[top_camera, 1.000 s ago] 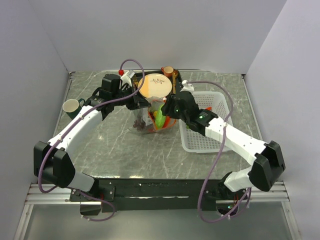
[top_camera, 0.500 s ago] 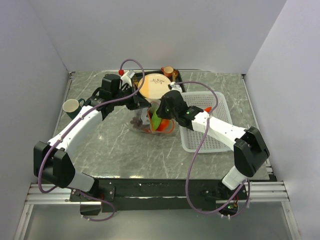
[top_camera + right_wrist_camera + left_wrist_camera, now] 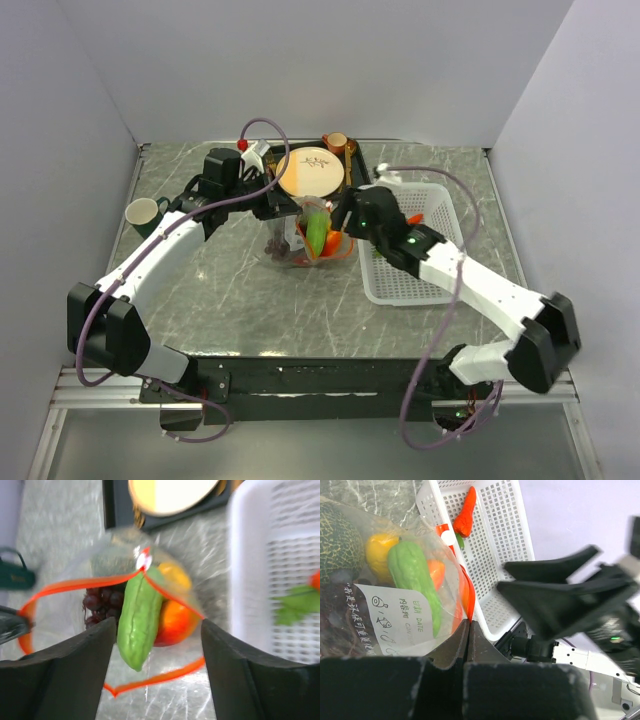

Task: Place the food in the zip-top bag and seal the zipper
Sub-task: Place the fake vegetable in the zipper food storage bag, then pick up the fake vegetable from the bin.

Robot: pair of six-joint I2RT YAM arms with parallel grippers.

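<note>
The zip-top bag (image 3: 305,240) lies mid-table with its mouth held wide. My left gripper (image 3: 468,623) is shut on the orange-red zipper (image 3: 465,592) at the left corner of the mouth, where the top view also has the left gripper (image 3: 284,209). Inside show a green melon (image 3: 335,537), a yellow pear (image 3: 379,552), purple grapes (image 3: 99,602) and a red-orange piece (image 3: 174,621). A green cucumber (image 3: 140,615) lies in the open mouth, free of any fingers. My right gripper (image 3: 157,625) hangs open just before the mouth, holding nothing. A carrot (image 3: 465,517) lies in the basket.
The white mesh basket (image 3: 425,280) stands right of the bag, close to my right arm. Behind the bag a black tray (image 3: 355,165) carries a round plate (image 3: 310,170) and an orange cup (image 3: 335,143). A dark green cup (image 3: 143,212) sits at the far left.
The right arm swung in over the bag's mouth, then drew back toward the basket. The cucumber stayed behind in the bag's mouth. The left arm has held still.
</note>
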